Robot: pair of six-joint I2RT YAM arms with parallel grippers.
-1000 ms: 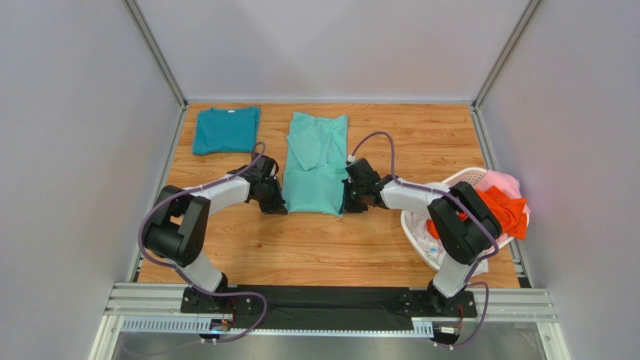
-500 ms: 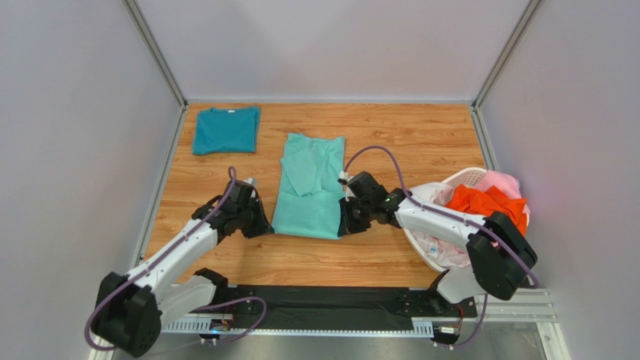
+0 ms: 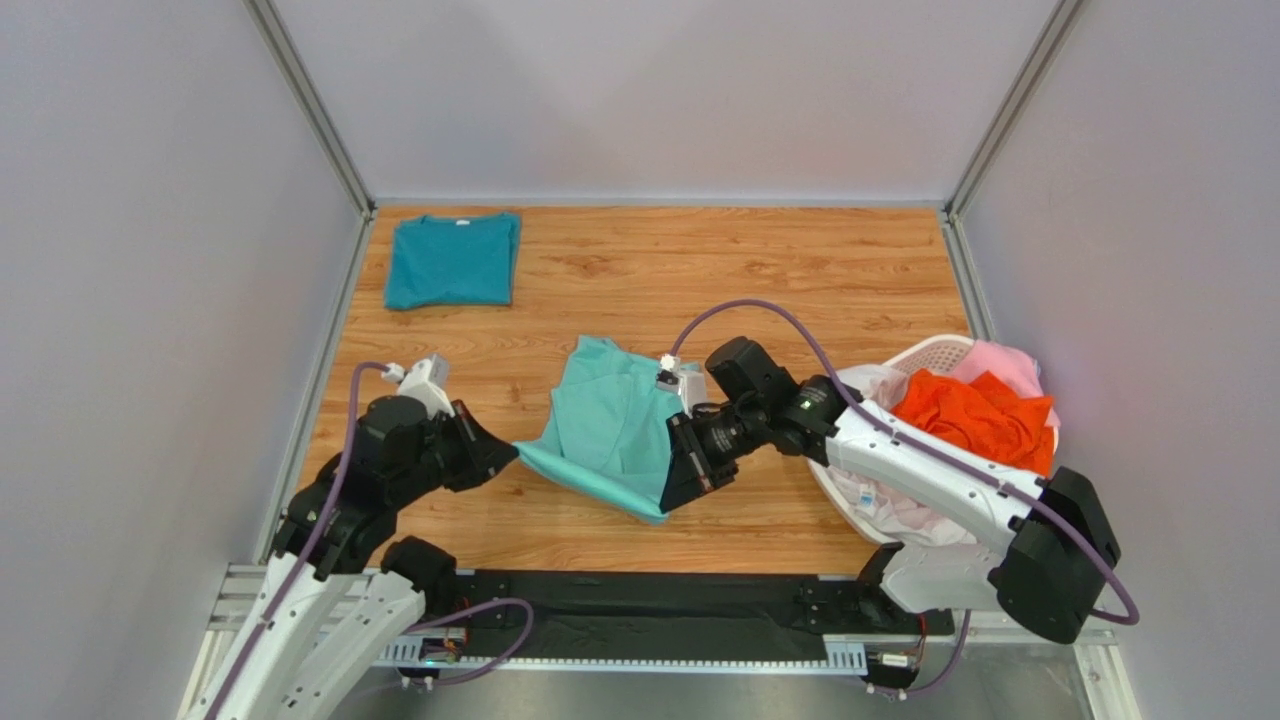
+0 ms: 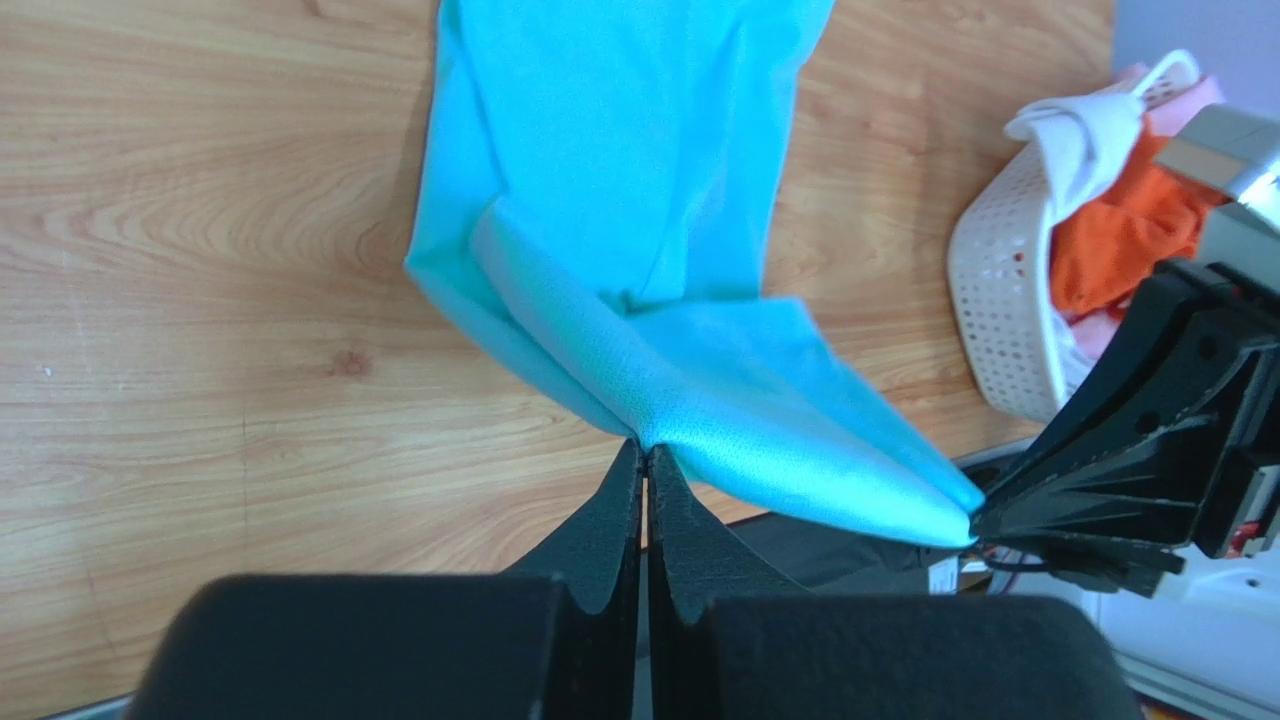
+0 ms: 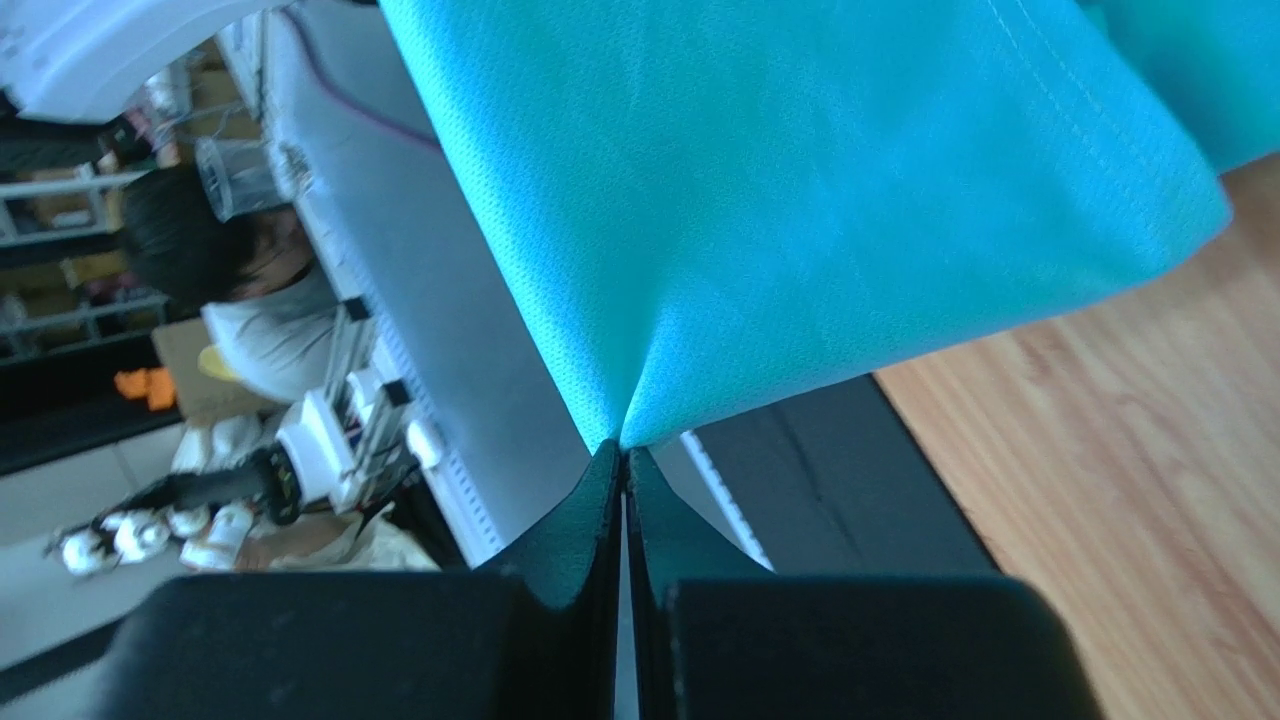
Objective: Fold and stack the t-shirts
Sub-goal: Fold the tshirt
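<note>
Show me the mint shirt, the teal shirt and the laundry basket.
mint shirt [image 3: 609,428]: top view, middle of the cloth.
teal shirt [image 3: 451,260]: top view, centre of the folded shirt.
basket [image 3: 924,357]: top view, far rim.

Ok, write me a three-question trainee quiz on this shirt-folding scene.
1. True or false: the left end effector and the right end effector are both shut on the mint t-shirt.
2. The folded teal t-shirt lies: A) at the far-left corner of the table; B) under the mint t-shirt; C) draped over the left arm.
3. Fill in: the orange t-shirt lies in the white ____.
Key: 1 true; 2 A; 3 laundry basket.
</note>
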